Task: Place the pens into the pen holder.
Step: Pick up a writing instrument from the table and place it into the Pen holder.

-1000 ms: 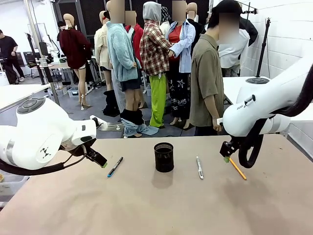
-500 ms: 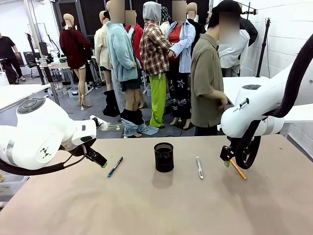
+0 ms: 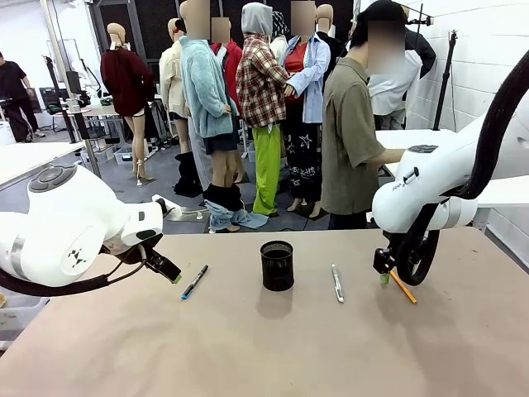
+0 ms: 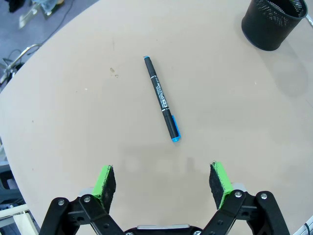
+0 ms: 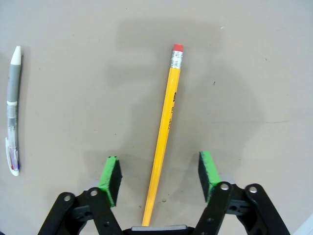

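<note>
The black mesh pen holder [image 3: 277, 265] stands at the table's middle, its rim also in the left wrist view's top right corner [image 4: 276, 22]. A black marker with a blue end [image 3: 194, 282] [image 4: 162, 98] lies left of it, ahead of my open left gripper [image 4: 163, 178] [image 3: 169, 272]. A silver-grey pen [image 3: 337, 283] [image 5: 11, 107] lies right of the holder. The orange pencil [image 3: 402, 286] [image 5: 165, 132] lies flat on the table, running between the green pads of my open right gripper [image 5: 160, 172] [image 3: 383, 274], which hangs just above it without touching.
The tan table [image 3: 264, 347] has bare room in front of the holder. A person in an olive shirt [image 3: 351, 141] stands at the far edge, turned away.
My right gripper has dropped a little lower and shifted slightly over the pencil. The person's arm has moved to the right. The left arm has stayed still.
</note>
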Robot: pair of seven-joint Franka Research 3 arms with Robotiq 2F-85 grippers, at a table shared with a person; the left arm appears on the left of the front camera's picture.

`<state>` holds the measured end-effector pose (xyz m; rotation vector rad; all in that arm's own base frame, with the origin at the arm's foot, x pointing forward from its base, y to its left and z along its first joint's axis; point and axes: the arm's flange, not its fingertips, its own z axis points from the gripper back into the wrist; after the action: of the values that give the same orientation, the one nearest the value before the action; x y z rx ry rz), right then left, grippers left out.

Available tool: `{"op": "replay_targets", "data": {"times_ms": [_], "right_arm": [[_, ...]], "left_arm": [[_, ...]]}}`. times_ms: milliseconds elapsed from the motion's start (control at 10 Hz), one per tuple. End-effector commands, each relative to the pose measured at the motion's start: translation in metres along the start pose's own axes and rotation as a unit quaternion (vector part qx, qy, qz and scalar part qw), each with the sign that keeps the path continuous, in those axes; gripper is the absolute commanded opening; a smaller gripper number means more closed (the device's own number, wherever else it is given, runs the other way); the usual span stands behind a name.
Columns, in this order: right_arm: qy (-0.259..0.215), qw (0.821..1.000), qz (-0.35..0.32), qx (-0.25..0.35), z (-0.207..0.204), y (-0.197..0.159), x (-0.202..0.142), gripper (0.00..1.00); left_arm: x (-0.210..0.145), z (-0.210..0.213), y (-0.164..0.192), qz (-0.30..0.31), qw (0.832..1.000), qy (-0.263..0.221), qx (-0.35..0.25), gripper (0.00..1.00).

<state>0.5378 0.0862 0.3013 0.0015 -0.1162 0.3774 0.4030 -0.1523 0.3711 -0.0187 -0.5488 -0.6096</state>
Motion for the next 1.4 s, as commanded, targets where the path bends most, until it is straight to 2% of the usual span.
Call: {"op": "replay_targets", "data": {"times_ms": [0,100,200,700,900,1100,1300], "right_arm": [[0.010,1.000,0.006,0.010,-0.002,-0.003,0.001,0.23],[0.013,1.000,0.005,0.012,-0.004,-0.005,0.002,0.03],[0.017,1.000,0.006,0.012,-0.006,-0.006,0.002,0.00],[0.035,0.999,0.012,0.022,-0.005,-0.005,0.001,0.00],[0.028,0.998,0.036,0.037,0.008,0.000,-0.005,0.00],[-0.026,0.988,0.123,0.094,0.040,0.021,-0.025,0.00],[-0.103,0.959,0.217,0.153,0.080,0.041,-0.043,0.00]], "left_arm": [[0.000,0.001,0.001,0.001,1.000,-0.001,0.000,1.00],[0.000,0.001,0.001,0.001,1.000,-0.001,0.000,1.00],[0.000,0.001,0.001,0.001,1.000,-0.001,0.000,1.00],[0.000,0.001,0.001,0.001,1.000,-0.001,0.000,1.00],[0.000,0.001,0.001,0.001,1.000,-0.001,0.000,1.00],[0.000,0.001,0.001,0.001,1.000,-0.001,0.000,1.00],[0.000,0.001,0.001,0.001,1.000,-0.001,0.000,1.00]]}}
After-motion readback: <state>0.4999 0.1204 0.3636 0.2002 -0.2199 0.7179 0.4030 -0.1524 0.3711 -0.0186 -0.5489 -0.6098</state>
